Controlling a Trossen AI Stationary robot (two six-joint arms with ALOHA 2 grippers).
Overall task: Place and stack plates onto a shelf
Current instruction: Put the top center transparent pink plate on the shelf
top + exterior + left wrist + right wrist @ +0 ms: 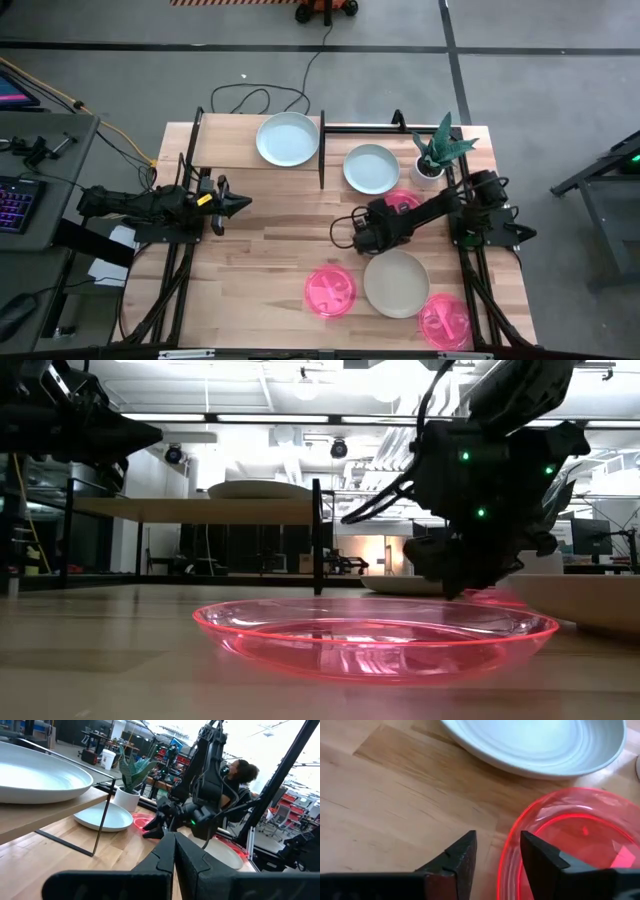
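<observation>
Right gripper (497, 857) fingers spread at pink plate (570, 840) rim, beside pale blue plate (540, 742), left gripper (175, 855) pressed together

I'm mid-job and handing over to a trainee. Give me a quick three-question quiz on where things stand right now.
1. True or false: the left gripper is shut and holds nothing.
2. How many plates sit on the shelf? A) one pale blue plate B) two pink plates C) three plates
3. Fill in: the right gripper is open at the rim of a translucent ____ plate.

Key: 1 true; 2 A; 3 pink.
</observation>
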